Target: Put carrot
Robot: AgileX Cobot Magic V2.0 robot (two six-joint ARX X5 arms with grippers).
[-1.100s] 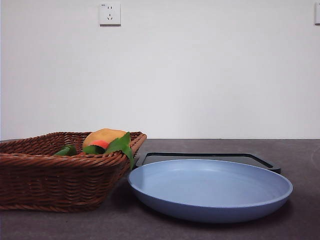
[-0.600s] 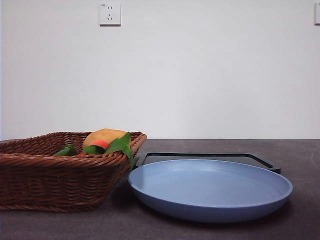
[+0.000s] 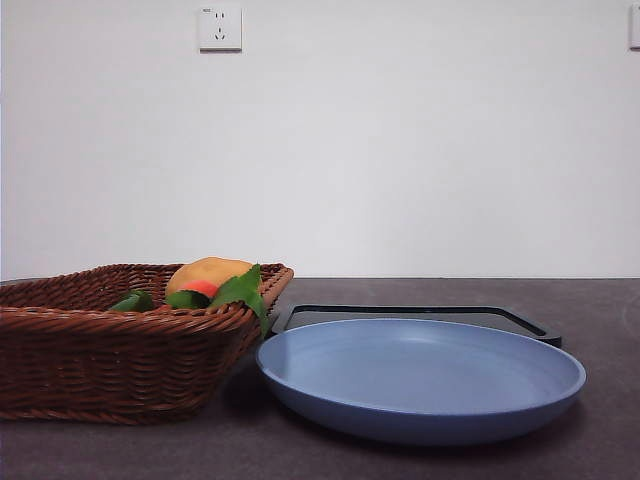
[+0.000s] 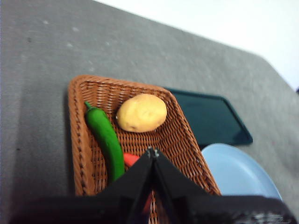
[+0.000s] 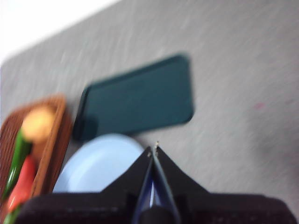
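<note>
The carrot (image 4: 131, 159) is lying inside the brown wicker basket (image 4: 79, 140), near the basket's end closest to the left gripper (image 4: 152, 151); only a short orange-red stretch of it is showing in the left wrist view, the rest being hidden behind that gripper's black jaws; in the front view a patch of orange-red is peeking over the woven rim with broad green leaves (image 3: 243, 289) draping outward over the edge nearest the plate. A long green chilli pepper (image 4: 105, 138) is lying along one side of the basket, just beside the carrot; a rounded yellow-brown potato (image 4: 141, 112) is resting at the far end of the basket, apart from the carrot.

The left gripper is hanging above the basket with its jaws clenched tip to tip, grasping nothing; the right gripper (image 5: 154, 147) is likewise pressed closed and empty, hanging over the counter (image 5: 233, 70) at the rim of the blue plate (image 3: 420, 375); the right wrist view is blurred.

The blue plate is sitting on the grey counter just beside the basket, bare; a flat dark tray (image 3: 410, 316) is lying behind the plate, its near edge partly covered by the plate's rim in the front view. A white wall socket (image 3: 220, 28) is showing on the wall behind.
</note>
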